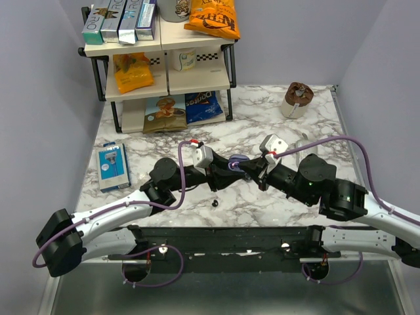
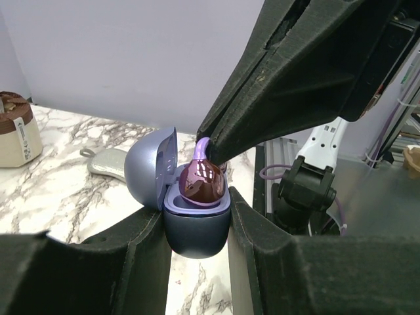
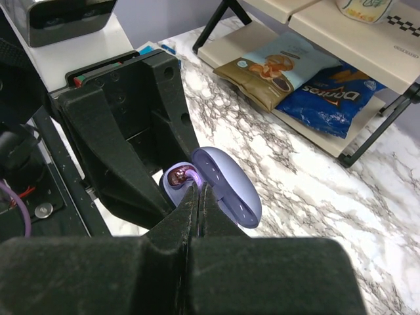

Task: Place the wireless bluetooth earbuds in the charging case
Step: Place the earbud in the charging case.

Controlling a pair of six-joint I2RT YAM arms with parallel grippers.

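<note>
Small rounded charging case, lilac rim over navy shell [image 2: 197, 230], is held clamped betw. the black left fingers [image 2: 125, 262], which are narrowed onto its lower half, w/ the domed lid [image 2: 147, 167] hinged back & open. One glossy dark bean-shaped earbud w/ a lilac tip [image 2: 202, 182] is seen sitting in the case's pocket, riding high rather than sunk flush. The black right fingers [image 2: 262, 98] are pressed fully together, their point touching that lilac tip from above. Whether the tip is pinched or only pushed can't be told. The second tiny glossy black earbud [image 1: 214, 204] is seen lying on the white marble worktop [image 1: 262, 213], apart from the case, on the side nearer the arm bases. Risks, as judged: w/ off-centre pressure the seated bud could be tipped out or wedged crooked. If the soft tip is caught betw. the right fingers, the bud could be dragged back out on lift-off. The rounded shell could be twisted in the left grip, or the lid knocked shut. The loose bud could easily be flicked away.
</note>
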